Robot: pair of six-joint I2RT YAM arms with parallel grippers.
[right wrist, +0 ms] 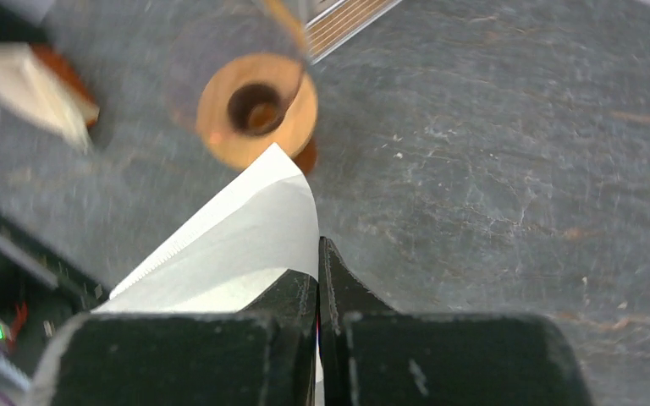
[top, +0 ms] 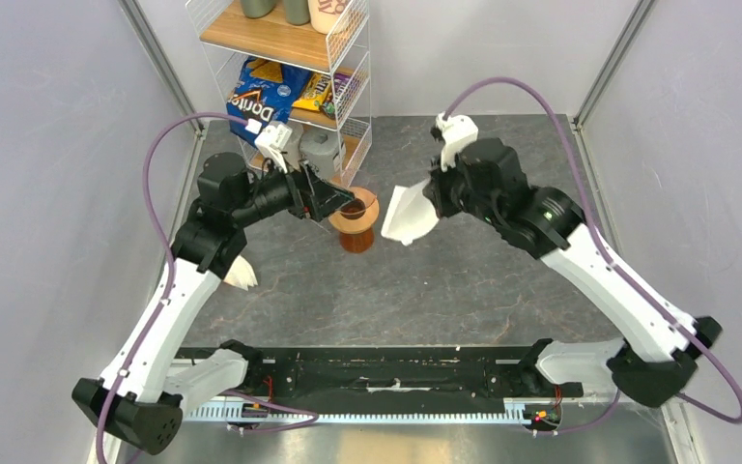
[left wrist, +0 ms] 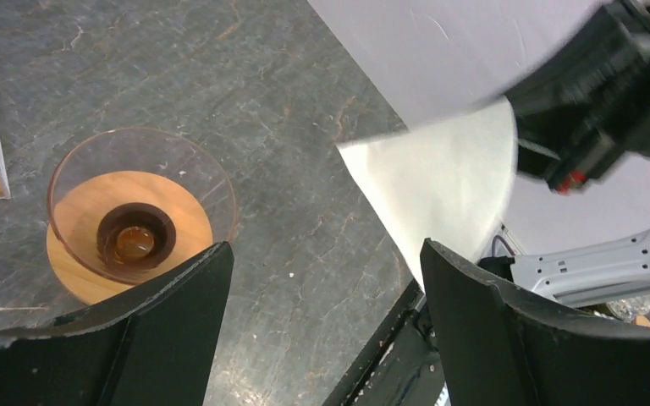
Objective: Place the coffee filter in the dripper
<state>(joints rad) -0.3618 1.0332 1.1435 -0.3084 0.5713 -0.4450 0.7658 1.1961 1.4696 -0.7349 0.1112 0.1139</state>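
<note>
Right claw (right wrist: 318, 254), jaws pinched tight on the white coffee filter (right wrist: 245, 228), holds it at three o'clock of the orange dripper (top: 356, 220). Left claw (left wrist: 323, 254) gapes wide, empty, at the dripper's nine o'clock.

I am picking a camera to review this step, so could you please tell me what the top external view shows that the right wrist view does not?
Only the top external view shows the snack bags on the wire shelf and the left gripper close by the dripper. Only the right wrist view shows the right gripper up close, its jaws pressed shut on the coffee filter, and the filter's crimped seam. Both show the dripper, the filter held beside it and not yet in it, and the dark table.
</note>
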